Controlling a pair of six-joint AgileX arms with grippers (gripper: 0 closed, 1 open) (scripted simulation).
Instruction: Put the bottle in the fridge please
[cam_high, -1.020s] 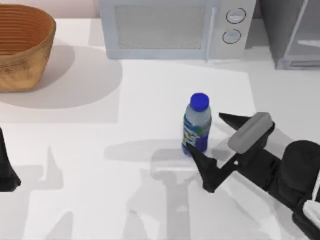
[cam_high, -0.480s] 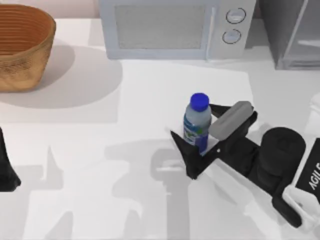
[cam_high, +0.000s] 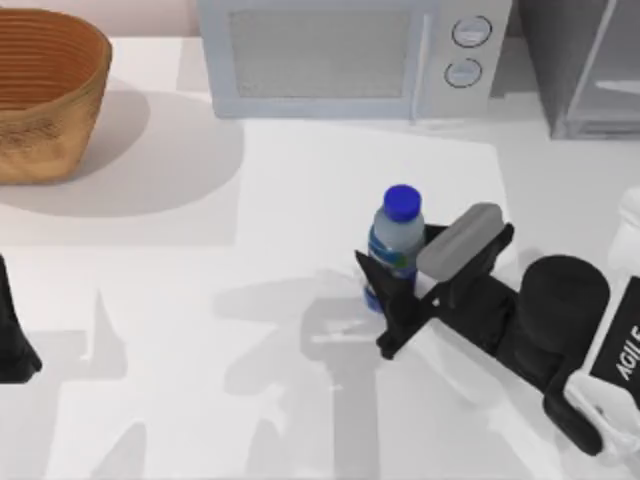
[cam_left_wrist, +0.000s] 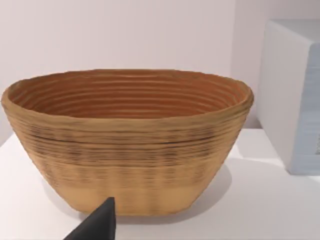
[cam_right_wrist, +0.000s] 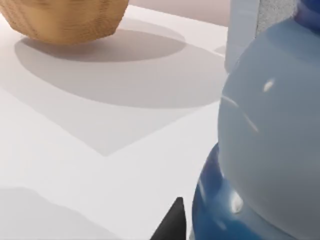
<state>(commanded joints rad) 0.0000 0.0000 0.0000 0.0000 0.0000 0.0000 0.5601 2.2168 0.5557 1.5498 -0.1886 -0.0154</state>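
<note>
Top view looks steeply down on the table. Left wrist view sits low, facing the basket level, fairly near. Right wrist view sits very close against the bottle, apparently facing the far-left corner. All three views share the basket and the microwave.

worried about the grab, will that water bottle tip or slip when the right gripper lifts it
The bottle stands upright, tall and narrow, so a sideways nudge could tip it. Its smooth clear plastic may slip or flex. The right gripper sits around its labelled lower body, which should probably help keep it steady.
</note>
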